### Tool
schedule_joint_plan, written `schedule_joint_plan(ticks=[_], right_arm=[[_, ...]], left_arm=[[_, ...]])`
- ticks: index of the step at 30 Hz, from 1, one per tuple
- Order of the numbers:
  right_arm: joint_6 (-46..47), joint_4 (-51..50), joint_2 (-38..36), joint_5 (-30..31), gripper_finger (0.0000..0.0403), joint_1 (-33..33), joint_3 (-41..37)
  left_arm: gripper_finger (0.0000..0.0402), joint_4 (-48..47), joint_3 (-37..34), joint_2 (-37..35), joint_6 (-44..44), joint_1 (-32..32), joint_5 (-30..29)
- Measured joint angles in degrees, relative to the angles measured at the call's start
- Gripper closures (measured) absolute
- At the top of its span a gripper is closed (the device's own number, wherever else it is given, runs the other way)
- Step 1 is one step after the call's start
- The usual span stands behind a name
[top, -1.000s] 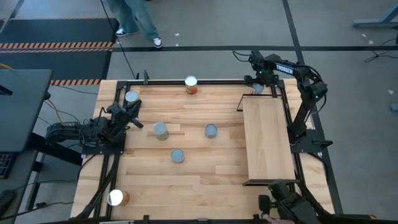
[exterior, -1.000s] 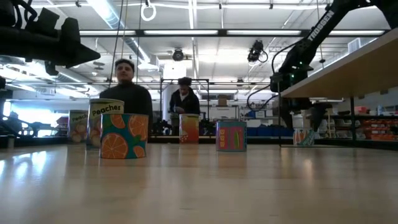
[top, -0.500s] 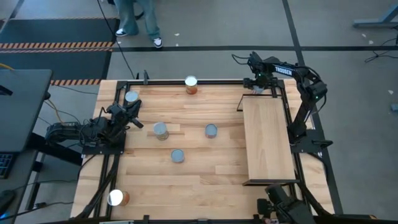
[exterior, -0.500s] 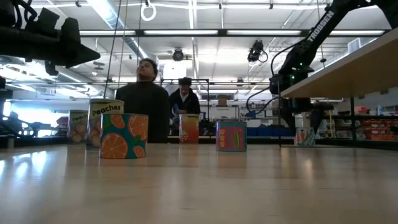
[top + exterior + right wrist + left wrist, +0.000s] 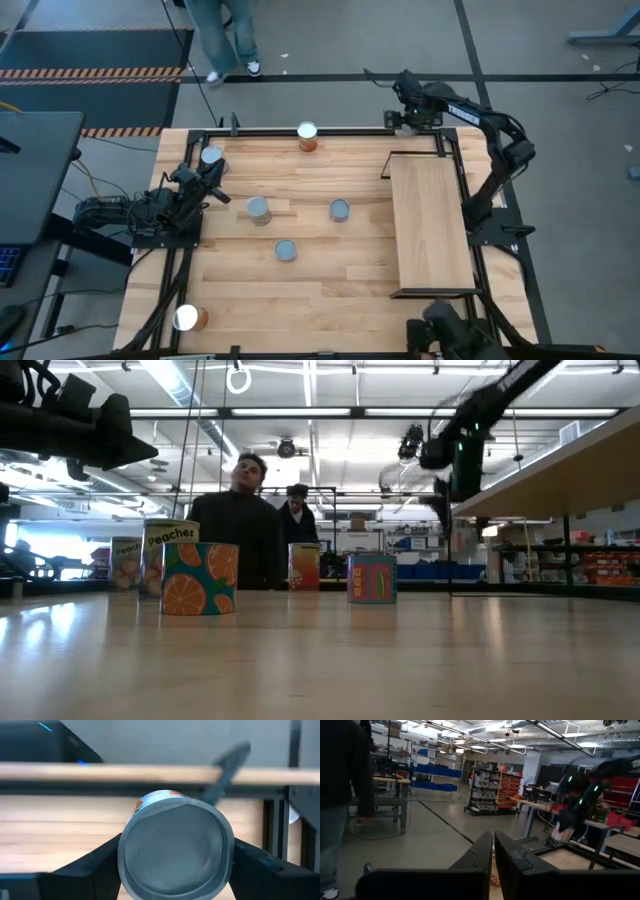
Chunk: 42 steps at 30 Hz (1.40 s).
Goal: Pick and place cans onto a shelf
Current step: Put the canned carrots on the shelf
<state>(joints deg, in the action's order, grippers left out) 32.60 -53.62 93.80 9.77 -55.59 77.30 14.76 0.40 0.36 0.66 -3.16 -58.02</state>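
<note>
While the left arm waits at the table's [image 5: 330, 290] left edge, the right arm reaches to the far rim, just beyond the shelf's [image 5: 431, 222] far end. The shelf, a light-wood board in a thin black frame, lies along the table's right side, directly nearward of the right gripper [image 5: 404, 119]; no can stands on it.

Right gripper: fingers [image 5: 95, 865] pressed against both sides of a can [image 5: 175, 851], whose grey round end faces the wrist camera, with a strip of orange label showing at its edge. In the low view this gripper [image 5: 447, 480] hangs above table height, beside the shelf's edge [image 5: 560, 470].

Left gripper [image 5: 208, 181]: fingers [image 5: 482, 852] nearly touching, holding nothing. A grey-topped can [image 5: 211, 156] stands just beyond it, toward the far edge.

Loose cans, placed from the right gripper: a white-topped, orange-sided can [image 5: 307, 136] well to its left at the far edge; three grey-topped cans [image 5: 339, 209] [image 5: 258, 209] [image 5: 286, 250] nearer and to its left, mid-table; one white-topped can [image 5: 186, 318] at the near-left corner, farthest away.

Two people [image 5: 240, 525] stand beyond the table in the low view.
</note>
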Motion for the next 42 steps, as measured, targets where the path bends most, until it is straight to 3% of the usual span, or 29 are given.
schedule_joint_plan(ticks=[6, 12, 16, 20, 24, 29, 35, 42], right_arm=[[4.87, -10.66, -6.33, 2.64, 0.0112, 10.57, 10.81], [16.78, -27.95, -10.77, 2.61, 0.0111, 25.47, 19.80], [26.73, -35.96, -13.25, 3.57, 0.0110, 34.83, 19.09], [34.52, -36.04, -14.15, 5.16, 0.0110, 40.46, 13.95], [38.27, -36.16, -14.20, 5.17, 0.0110, 42.21, 7.07], [38.03, -32.57, -13.34, 5.97, 0.0110, 39.34, 0.00], [36.34, -30.48, -12.86, 9.52, 0.0101, 37.69, -0.42], [33.81, -28.79, -12.49, 7.70, 0.0079, 36.17, -0.37]], left_arm=[[0.0377, 0.01, 0.00, 0.00, -0.01, 0.00, 0.07], [0.0377, 0.00, 0.00, 0.00, -0.03, 0.00, 0.15], [0.0377, -0.02, 0.00, 0.00, -0.03, 0.00, 0.15], [0.0377, -0.07, 0.00, 0.00, 0.01, 0.00, 0.10], [0.0377, -0.04, 0.00, 0.00, -0.01, 0.00, -0.33], [0.0377, -0.20, 0.37, 0.00, 0.01, -0.08, -0.17], [0.0377, -0.13, 4.05, 0.38, 0.51, -0.09, 1.29], [0.0377, -0.07, 5.71, 0.37, 0.64, -0.09, 5.42]])
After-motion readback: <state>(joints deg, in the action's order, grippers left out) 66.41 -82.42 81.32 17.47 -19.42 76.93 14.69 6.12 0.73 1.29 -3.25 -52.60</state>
